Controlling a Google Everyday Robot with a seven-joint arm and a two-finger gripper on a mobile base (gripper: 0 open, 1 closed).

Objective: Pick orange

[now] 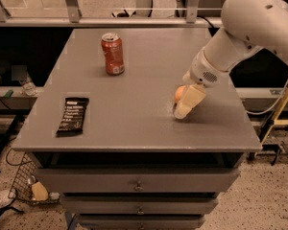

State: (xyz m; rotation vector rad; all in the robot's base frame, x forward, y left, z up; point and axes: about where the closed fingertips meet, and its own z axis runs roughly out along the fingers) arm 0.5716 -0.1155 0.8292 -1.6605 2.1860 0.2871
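Observation:
The orange (179,93) sits on the grey table (134,114) right of centre, only its left part showing. My gripper (187,104) is down at the table top right at the orange, covering its right side. The white arm (240,37) comes in from the upper right. Whether the gripper holds the orange does not show.
A red-orange soda can (113,54) stands upright at the back left of the table. A black snack bar (73,115) lies flat near the front left edge. Drawers sit under the table top. A rail and cables run behind the table.

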